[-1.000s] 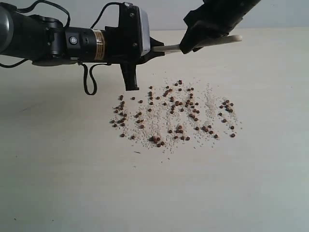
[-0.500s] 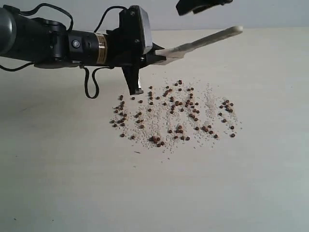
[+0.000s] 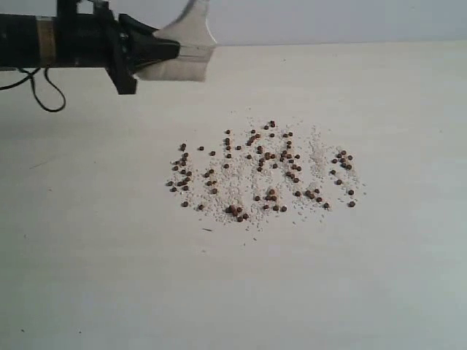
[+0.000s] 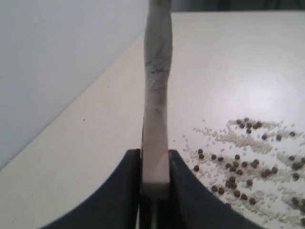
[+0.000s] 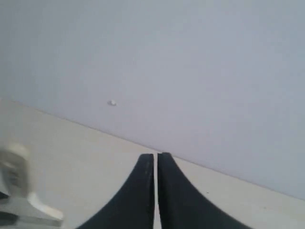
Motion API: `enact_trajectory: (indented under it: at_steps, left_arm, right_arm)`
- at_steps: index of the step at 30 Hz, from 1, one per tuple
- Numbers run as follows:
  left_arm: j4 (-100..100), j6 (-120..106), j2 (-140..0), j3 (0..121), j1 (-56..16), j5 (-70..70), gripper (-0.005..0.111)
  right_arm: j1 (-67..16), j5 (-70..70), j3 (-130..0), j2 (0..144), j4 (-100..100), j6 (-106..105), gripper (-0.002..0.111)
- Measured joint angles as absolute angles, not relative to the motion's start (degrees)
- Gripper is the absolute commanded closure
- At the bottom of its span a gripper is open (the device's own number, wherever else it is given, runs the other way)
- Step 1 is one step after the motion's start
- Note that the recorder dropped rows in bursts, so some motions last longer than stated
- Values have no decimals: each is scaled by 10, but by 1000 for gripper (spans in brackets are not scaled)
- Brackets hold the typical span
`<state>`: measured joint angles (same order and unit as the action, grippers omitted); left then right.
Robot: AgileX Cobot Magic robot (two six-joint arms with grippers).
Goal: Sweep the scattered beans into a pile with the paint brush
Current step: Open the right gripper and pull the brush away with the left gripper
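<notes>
Table (image 3: 379, 277): pale cream, matte, flat. One loose patch lies on it: beans (image 3: 271, 193) mixed with fine white grains (image 3: 319, 153). The patch is spread wide, not heaped. Most beans sit single, with a few small clumps. In the exterior view it lies well apart from the left pincer (image 3: 175, 52), lower and off to its right. A tiny dark fleck (image 3: 208, 230) sits just beyond the patch's near edge, toward its left end.

A broad, pale cream surface (image 3: 109, 277) fills most of the exterior view, matte and plain, running back to a straight far edge. Behind it rises a bare wall (image 3: 328, 18) of light grey-blue, unbroken but for one small white speck (image 5: 112, 103) seen in the right wrist view. The light is soft and even, and the shadows are faint.
</notes>
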<state>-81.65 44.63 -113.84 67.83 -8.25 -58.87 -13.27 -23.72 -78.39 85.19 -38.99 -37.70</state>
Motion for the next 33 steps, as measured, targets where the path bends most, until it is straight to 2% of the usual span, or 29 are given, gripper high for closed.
enact_trajectory:
  at_steps: [7,15,17,21,26,30,33]
  left_arm:
    - [-830,505,-1136,678,-21,-682,107]
    - [-855,510,-1136,678,-19,-689,107]
    - [-864,512,-1136,678,-19,-689,107]
    - [-862,514,-1136,678,-19,-690,107]
    - [-838,525,-1147,678,-12,-691,107]
    - [-825,525,-1160,678,-8,-690,107]
    - [-826,525,-1167,678,-8,-690,107]
  right_arm:
    - [-133,-86,-670,856,-389,-398,108]
    - [-132,-93,-657,948,-389,-495,108]
    - [-119,-126,-674,971,-389,-503,108]
    - [-51,-344,-794,1040,-398,-544,108]
    - [43,-655,-830,1096,-742,-896,108]
    - [43,-690,-825,1133,-888,-994,107]
    - [20,-690,-825,1151,-921,-1044,97]
